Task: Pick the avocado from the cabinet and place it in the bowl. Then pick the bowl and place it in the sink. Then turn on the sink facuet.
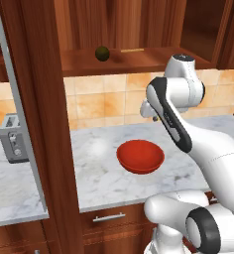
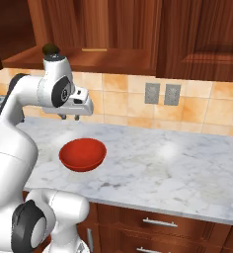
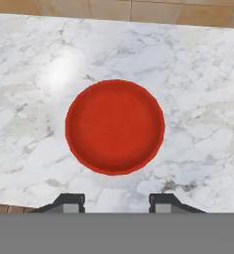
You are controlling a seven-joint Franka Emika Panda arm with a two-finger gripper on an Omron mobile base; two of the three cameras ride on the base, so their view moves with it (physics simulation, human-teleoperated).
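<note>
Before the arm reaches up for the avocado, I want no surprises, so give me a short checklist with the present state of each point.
1. Avocado sits free on the cabinet shelf: ok.
2. Cabinet door swung open, shelf reachable: ok.
3. End effector holds nothing, fingers apart: ok.
4. Bowl upright and holding nothing on the marble counter, ready to receive the fruit: ok.
5. End effector at shelf height: not ok, it hangs above the bowl, below the shelf.
6. Room between the avocado and the cabinet's back wall for the fingers: cannot tell.
</note>
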